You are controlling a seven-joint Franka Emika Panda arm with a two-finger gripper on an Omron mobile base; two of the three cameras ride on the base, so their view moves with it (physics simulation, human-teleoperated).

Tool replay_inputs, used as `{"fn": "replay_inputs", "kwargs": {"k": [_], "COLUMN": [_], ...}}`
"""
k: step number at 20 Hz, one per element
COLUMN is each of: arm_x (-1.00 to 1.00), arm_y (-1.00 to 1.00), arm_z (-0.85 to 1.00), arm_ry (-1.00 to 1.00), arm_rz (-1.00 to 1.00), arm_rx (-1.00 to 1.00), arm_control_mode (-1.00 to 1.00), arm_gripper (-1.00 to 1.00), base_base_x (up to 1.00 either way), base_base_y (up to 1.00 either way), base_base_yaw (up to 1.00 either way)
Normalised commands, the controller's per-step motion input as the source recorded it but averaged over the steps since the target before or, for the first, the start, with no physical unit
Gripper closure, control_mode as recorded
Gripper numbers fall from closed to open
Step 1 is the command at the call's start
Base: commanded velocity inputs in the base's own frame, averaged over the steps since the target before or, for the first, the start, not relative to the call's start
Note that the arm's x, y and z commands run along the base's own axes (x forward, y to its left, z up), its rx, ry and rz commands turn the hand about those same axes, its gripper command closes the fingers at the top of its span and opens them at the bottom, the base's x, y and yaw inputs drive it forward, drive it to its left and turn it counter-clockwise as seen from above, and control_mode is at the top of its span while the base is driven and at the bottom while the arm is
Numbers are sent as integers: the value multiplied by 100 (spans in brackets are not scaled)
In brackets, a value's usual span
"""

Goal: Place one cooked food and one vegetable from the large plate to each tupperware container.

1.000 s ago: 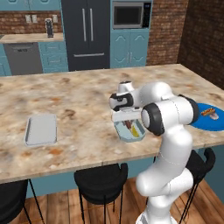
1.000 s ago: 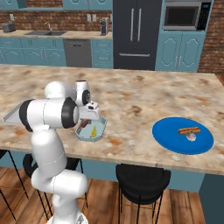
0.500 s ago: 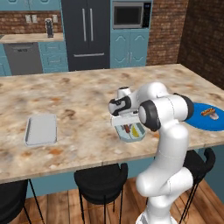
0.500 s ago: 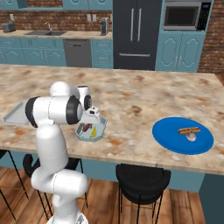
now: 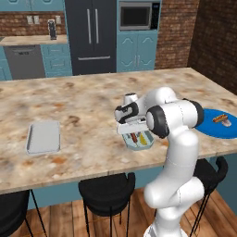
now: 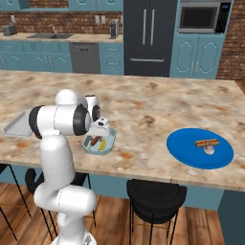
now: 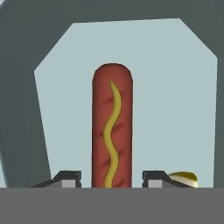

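The octagonal container [image 5: 147,142] [image 6: 111,139] [image 7: 183,65] sits near the counter's front edge. In it lie the long red-brown sausage [image 7: 111,122] [image 6: 97,140], striped with mustard, and the yellow corn piece [image 7: 184,177] [image 6: 99,147]. My gripper [image 7: 111,179] [image 5: 131,130] [image 6: 102,130] hangs low over this container, open, its fingertips [image 7: 66,177] standing a little clear of the sausage on both sides. The hot dog in a bun [image 6: 206,142] [image 5: 221,120] and the garlic bulb [image 6: 209,150] rest on the blue plate [image 6: 182,143] [image 5: 208,127]. The rectangular container [image 5: 43,137] [image 6: 14,124] lies apart from them.
Black stools [image 5: 104,190] [image 6: 155,194] stand under the counter's front edge. The fridge [image 5: 94,34], a microwave [image 5: 135,15] and blue cabinets line the back wall.
The hand came down lower onto the octagonal container with the sausage between its fingers, then stayed nearly still. Plate and rectangular container are unmoved.
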Motion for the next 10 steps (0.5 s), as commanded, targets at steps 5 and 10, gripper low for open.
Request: {"fn": "replay_inputs", "kwargs": {"k": [5,10], "arm_x": [0,-44], "arm_y": [0,-2], "arm_z": [1,88], "arm_ry": [0,-2], "arm_rz": [0,0], "arm_rx": [0,0], "arm_control_mode": [-100,-100], "arm_gripper": [-100,-100], "base_base_x": [0,0], "base_base_y": [0,0], "base_base_yaw": [0,0]}}
